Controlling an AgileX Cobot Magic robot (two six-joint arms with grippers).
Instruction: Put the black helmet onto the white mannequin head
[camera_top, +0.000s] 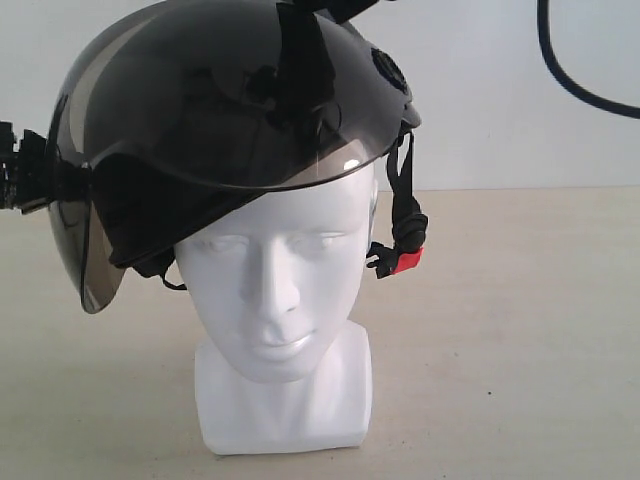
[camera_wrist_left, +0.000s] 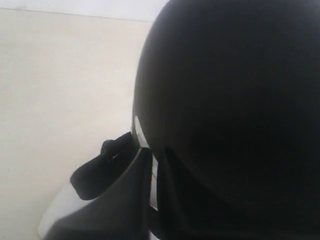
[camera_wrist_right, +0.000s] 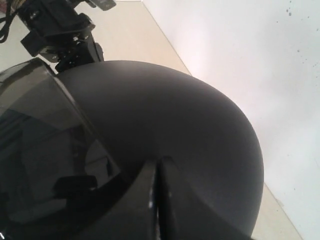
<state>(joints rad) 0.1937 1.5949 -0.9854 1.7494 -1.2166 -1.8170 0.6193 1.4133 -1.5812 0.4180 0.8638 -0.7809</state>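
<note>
The black helmet (camera_top: 230, 110) sits tilted on top of the white mannequin head (camera_top: 280, 290), which stands upright on the table. Its smoky visor (camera_top: 90, 250) is swung up and hangs lower on the left side. The chin strap with the red buckle (camera_top: 408, 262) dangles beside the head's left cheek. My left gripper (camera_top: 20, 170) is at the helmet's left edge, jaws nearly together on the rim (camera_wrist_left: 154, 162). My right gripper (camera_top: 300, 90) comes from above, shut, with its tips resting on the crown (camera_wrist_right: 159, 165). The shell fills much of both wrist views (camera_wrist_left: 230, 100) (camera_wrist_right: 190, 125).
The beige table (camera_top: 520, 350) stretches around the head's base, with a white wall behind. A black cable (camera_top: 570, 70) loops down at the upper right. A loose black strap (camera_wrist_left: 97, 170) hangs below the rim near my left fingers.
</note>
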